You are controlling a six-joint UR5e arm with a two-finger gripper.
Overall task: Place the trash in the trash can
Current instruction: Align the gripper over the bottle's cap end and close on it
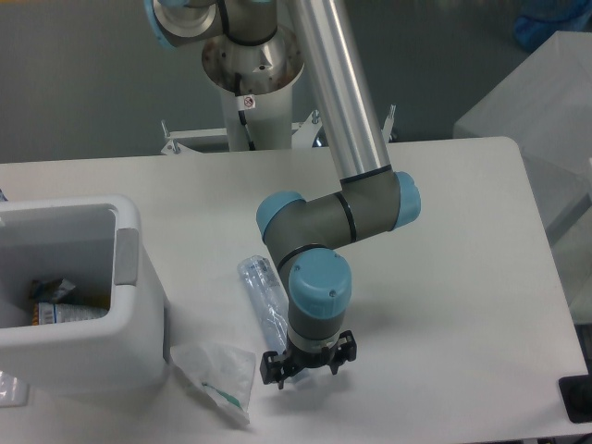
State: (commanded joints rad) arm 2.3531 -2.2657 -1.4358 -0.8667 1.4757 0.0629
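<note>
The crushed clear bottle [261,289], bluish, lies on the white table running from upper left to lower right. Its lower end is hidden under my gripper [307,363], which hangs low over that end. The black jaws spread wide to either side of the wrist, so the gripper looks open. The fingertips themselves are hidden beneath the wrist. A crumpled white wrapper with green marks [220,375] lies to the left of the gripper, near the front edge. The white trash can [129,231] stands at the far left.
Some packaging [55,301] lies inside the can. A clear plastic scrap [11,388] sits by the can's front left corner. The arm's pedestal [252,102] rises at the table's back edge. A black object [575,398] sits at the front right corner.
</note>
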